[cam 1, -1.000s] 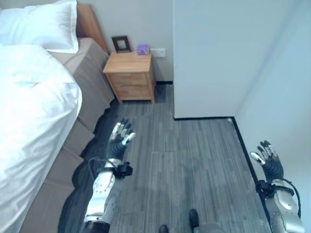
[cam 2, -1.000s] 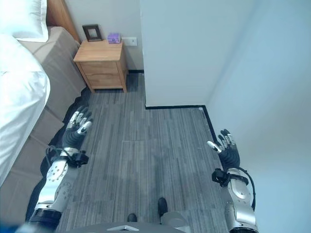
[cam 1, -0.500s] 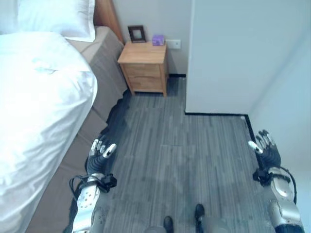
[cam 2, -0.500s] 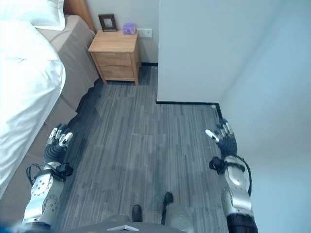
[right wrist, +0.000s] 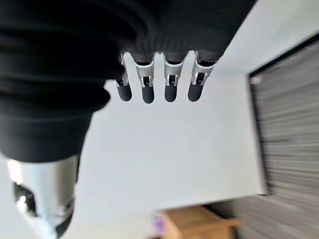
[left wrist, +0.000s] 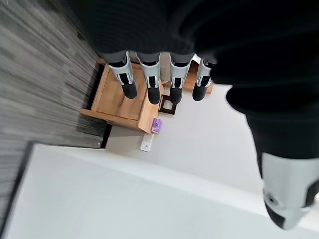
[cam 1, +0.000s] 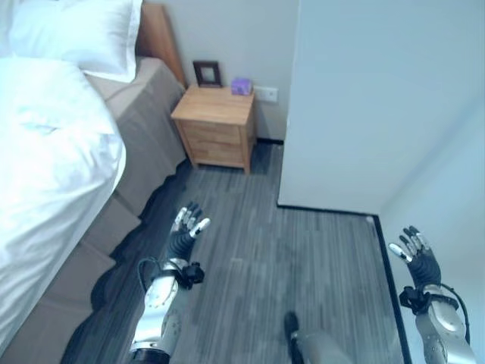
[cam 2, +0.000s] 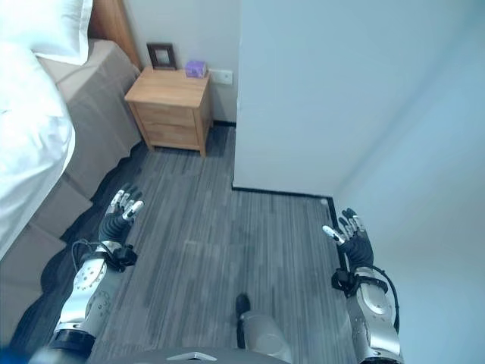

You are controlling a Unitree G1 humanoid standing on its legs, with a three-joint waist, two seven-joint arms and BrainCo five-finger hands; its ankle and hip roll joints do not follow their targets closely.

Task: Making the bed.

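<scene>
One white duvet [cam 1: 45,174] drapes over the bed [cam 1: 140,129], a pillow [cam 1: 76,34] at its head beside the wooden nightstand [cam 1: 214,125]. Left robot hand [cam 1: 184,231] near the bed, right robot hand [cam 1: 417,258] well apart; fingers straight, empty.

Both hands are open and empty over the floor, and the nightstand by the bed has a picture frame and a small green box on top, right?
Nearly. The small box is purple, not green, as the left eye view shows. The rest holds: the left hand and right hand are open and empty over the floor, and the picture frame stands on the nightstand by the bed.
</scene>
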